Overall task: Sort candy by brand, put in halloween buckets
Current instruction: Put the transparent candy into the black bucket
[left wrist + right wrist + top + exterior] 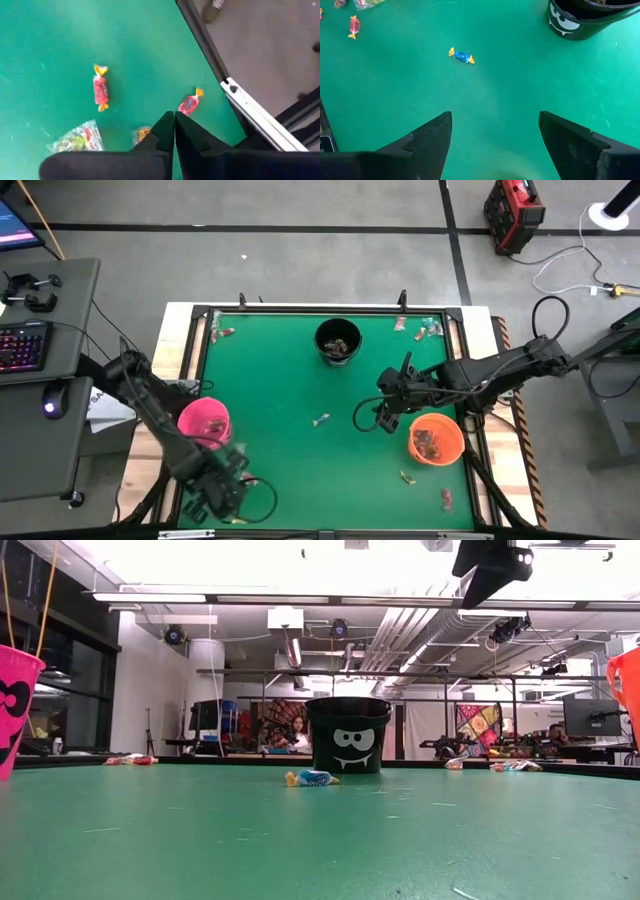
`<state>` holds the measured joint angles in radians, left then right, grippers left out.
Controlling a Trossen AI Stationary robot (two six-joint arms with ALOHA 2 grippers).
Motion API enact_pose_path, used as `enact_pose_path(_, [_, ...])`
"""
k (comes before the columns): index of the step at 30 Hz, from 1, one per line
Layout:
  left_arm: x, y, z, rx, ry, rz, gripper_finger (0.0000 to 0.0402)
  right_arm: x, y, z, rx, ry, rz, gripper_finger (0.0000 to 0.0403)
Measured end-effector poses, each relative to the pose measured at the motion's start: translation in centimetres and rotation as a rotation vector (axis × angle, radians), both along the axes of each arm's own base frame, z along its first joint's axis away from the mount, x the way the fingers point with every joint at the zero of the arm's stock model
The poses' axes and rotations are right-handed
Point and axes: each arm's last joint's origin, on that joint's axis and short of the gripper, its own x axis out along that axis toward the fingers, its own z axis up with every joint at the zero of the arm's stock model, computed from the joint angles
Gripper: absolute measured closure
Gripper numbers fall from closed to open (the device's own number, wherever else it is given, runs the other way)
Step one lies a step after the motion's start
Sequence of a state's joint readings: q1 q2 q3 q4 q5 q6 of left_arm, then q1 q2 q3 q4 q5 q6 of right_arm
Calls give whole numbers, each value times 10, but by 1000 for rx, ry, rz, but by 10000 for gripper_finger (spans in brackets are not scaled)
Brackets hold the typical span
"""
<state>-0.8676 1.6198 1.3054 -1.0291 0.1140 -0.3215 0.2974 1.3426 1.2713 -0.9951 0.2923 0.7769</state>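
High view. Left gripper: near the table's front-left corner, just in front of the pink bucket; fingers together, nothing seen between them. Right gripper: over the green mat, right of centre, beside the orange bucket; fingers spread wide, empty. Black bucket: near the far edge, centre, with wrapped pieces inside. Orange bucket also holds candy. One loose blue candy lies mid-table, left of the right gripper. Further candies scattered at the far-left corner, far-right corner and front right.

Low view. Black bucket: upright, white grinning face toward the camera. Blue candy: on the mat in front of it, slightly left. Pink bucket at the left edge, orange bucket at the right edge, both cut off.

Left wrist view. Left gripper: tips pressed together, holding nothing, above the mat. Red candy with yellow twists lies apart; a second red piece lies just beside the fingertips; a clear-wrapped piece lies nearby.

Right wrist view. Right gripper: fingers far apart, empty. Blue candy lies ahead on the mat; black bucket to one side.
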Motion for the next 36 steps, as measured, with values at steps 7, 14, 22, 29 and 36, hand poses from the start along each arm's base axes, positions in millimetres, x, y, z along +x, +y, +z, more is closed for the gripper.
enact_pose_path(7, [-18, -10, -16, 64, -41, -32, 321, 0, -1, 0, -43, -3, 6, 112])
enact_pose_path(14, [-34, 3, -53, 156, 64, -43, 224, 0, -1, 0, -41, -2, 4, 112])
enact_pose_path(22, [-38, 10, -76, 159, 45, -140, 188, 0, -1, 0, -36, -5, -4, 112])
enact_pose_path(29, [-43, 18, -92, 196, 41, -140, 188, 0, -1, 0, -31, -11, -28, 112])
enact_pose_path(36, [-41, 16, -98, 157, -13, -219, 201, 0, -1, 0, -29, -11, -30, 112])
